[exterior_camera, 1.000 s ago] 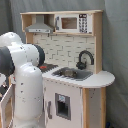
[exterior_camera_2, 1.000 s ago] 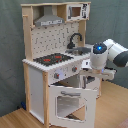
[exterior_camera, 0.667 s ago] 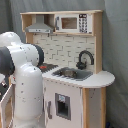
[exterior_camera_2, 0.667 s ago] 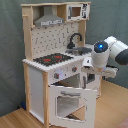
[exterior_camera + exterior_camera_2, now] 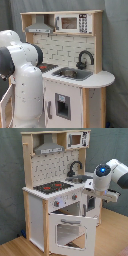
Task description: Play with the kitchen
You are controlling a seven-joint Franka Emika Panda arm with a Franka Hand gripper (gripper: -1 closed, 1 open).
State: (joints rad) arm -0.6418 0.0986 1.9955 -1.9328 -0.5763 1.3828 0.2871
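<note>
While I watch both exterior views, the kitchen (image 5: pixel 75 60) (image 5: pixel 57 188) stands upright, long axis vertical; its front faces the second exterior view's near right, oven door (image 5: pixel 70 230) hanging open; my arm (image 5: pixel 107 175) sits beside its counter; I cannot tell the gripper's state.

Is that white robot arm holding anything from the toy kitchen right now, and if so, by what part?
It cannot be told. The arm is at the kitchen by its counter, but its gripper's state cannot be made out in either exterior view.
</note>
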